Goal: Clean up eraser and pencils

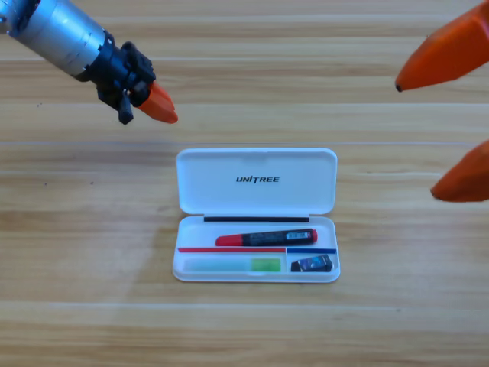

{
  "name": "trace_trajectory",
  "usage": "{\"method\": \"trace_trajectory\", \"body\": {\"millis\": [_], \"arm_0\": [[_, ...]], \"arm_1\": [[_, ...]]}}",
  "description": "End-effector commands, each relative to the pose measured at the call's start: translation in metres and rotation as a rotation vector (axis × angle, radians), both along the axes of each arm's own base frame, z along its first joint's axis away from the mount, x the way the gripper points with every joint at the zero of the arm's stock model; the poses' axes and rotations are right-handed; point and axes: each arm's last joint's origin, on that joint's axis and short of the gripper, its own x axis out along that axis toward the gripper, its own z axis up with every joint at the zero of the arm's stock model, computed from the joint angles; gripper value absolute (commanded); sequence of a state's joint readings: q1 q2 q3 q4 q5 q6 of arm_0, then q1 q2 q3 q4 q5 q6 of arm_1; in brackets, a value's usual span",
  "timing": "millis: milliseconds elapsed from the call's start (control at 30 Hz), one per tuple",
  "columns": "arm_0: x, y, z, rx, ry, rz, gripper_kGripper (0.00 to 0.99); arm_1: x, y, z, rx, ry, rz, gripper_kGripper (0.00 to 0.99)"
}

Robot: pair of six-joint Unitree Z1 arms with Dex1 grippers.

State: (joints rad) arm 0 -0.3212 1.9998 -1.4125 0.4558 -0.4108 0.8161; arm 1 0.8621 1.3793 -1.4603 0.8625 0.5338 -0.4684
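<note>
The white case lies open at the middle of the table, lid folded back toward 12 o'clock. In its tray the marker rests along the upper slot, the pale pen with the green end lies below it, and the eraser sits in the small compartment at 4 o'clock of the tray. Everything appears stowed — only the lid seems left to shut. The left pincer hangs at 10 o'clock of the case, apart from it; it is almost shut. The right pincer is drawn back at 2 o'clock, spread wide, holding nothing. If the lid is pushed off-centre, the light case could be slid or tipped — and the contents spilled.
</note>
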Motion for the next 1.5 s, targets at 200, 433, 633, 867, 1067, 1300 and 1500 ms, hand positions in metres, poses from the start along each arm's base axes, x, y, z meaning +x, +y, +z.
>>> {"method": "trace_trajectory", "body": {"millis": [200, 433, 633, 867, 1067, 1300, 1500], "arm_0": [[-0.001, -0.004, -0.015, 0.003, 0.015, -0.019, 0.0], [-0.008, -0.022, -0.019, 0.004, 0.022, -0.067, 0.0], [-0.012, -0.036, -0.029, 0.005, 0.04, -0.102, 0.0], [-0.02, -0.047, -0.033, 0.01, 0.05, -0.123, 0.0], [-0.022, -0.051, -0.04, 0.008, 0.063, -0.123, 0.0], [-0.023, -0.054, -0.049, 0.017, 0.08, -0.131, 0.0], [-0.024, -0.054, -0.052, 0.02, 0.087, -0.132, 0.0]], "arm_1": [[0.003, 0.0, -0.014, -0.012, 0.049, 0.003, 0.916], [0.003, 0.005, -0.02, -0.024, 0.074, 0.023, 0.916], [0.001, 0.006, -0.021, -0.025, 0.078, 0.035, 0.916], [0.0, 0.007, -0.021, -0.025, 0.08, 0.042, 0.916], [0.0, 0.01, -0.023, -0.029, 0.088, 0.051, 0.916], [0.001, 0.01, -0.024, -0.03, 0.092, 0.055, 0.916], [0.0, 0.011, -0.025, -0.03, 0.101, 0.059, 0.916]]}}
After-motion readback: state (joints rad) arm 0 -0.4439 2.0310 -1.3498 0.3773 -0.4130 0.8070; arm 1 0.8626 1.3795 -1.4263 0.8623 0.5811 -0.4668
